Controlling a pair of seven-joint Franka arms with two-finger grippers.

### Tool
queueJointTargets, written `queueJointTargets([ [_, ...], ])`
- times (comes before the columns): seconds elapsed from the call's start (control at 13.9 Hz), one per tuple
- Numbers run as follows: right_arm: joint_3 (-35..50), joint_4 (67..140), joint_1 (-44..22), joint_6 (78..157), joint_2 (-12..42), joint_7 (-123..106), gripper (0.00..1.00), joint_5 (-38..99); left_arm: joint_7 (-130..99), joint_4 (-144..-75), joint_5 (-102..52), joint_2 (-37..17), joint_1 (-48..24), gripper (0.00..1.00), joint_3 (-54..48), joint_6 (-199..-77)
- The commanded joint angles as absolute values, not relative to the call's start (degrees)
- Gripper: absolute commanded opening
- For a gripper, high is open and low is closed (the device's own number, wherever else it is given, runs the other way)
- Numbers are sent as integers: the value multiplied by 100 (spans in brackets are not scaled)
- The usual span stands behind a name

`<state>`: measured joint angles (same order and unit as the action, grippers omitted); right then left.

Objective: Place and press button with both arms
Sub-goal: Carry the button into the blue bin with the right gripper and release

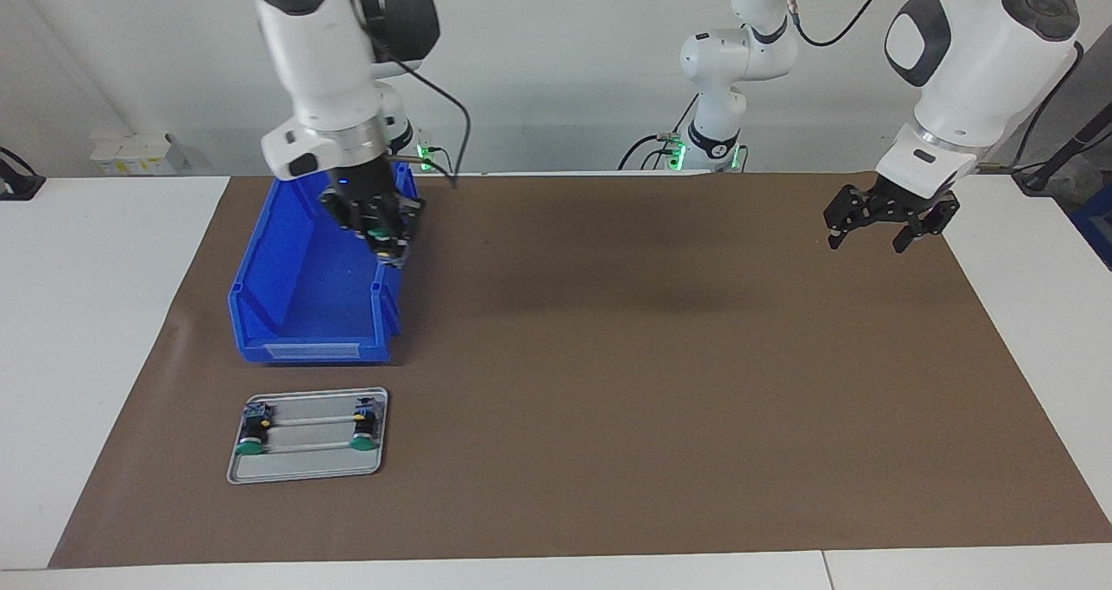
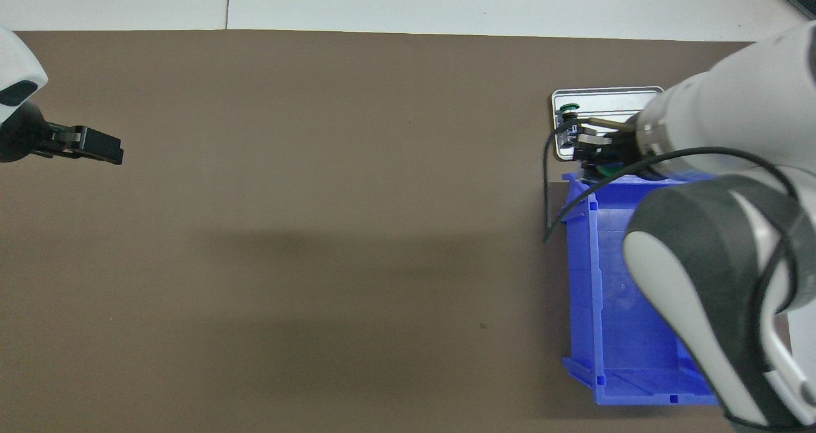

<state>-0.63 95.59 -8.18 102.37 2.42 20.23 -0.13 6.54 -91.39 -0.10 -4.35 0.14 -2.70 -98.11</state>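
Observation:
My right gripper (image 1: 387, 246) hangs over the blue bin's (image 1: 295, 312) wall, shut on the button (image 1: 380, 236), a small black body with a green cap. From overhead, the right gripper (image 2: 590, 155) sits over the bin's (image 2: 612, 305) edge closest to the tray, with the button's green (image 2: 605, 173) peeking out under the fingers. My left gripper (image 1: 877, 225) waits open in the air over the brown mat at the left arm's end of the table, holding nothing; overhead, the left gripper (image 2: 95, 146) shows edge-on.
A grey metal tray (image 1: 308, 468) lies on the mat farther from the robots than the bin, with two green-capped buttons (image 1: 252, 438) (image 1: 363, 432) on it. The right arm hides most of the tray (image 2: 605, 95) from overhead. A brown mat (image 1: 651, 381) covers the table.

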Motion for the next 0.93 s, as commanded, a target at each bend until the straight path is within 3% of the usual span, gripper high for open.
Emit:
queueJointTargets([
  [0.0,18,10595,-21,10851,-148,751,0,210,589,-9387,-18,-237,62,100,-299,-9896],
  [0.22,18,11993,421,11950,-474,220,0,307,554,-9501,-18,-194,61,100,-299,-9949],
  [0.5,18,13058,422,13365,-150,159,0,369,536,-9510,35,-193,53,100,-299,-9949],
  [0.86,18,13622,422,13947,-18,141,0,378,290,-9571,185,-167,9,100,-299,-9958],
])
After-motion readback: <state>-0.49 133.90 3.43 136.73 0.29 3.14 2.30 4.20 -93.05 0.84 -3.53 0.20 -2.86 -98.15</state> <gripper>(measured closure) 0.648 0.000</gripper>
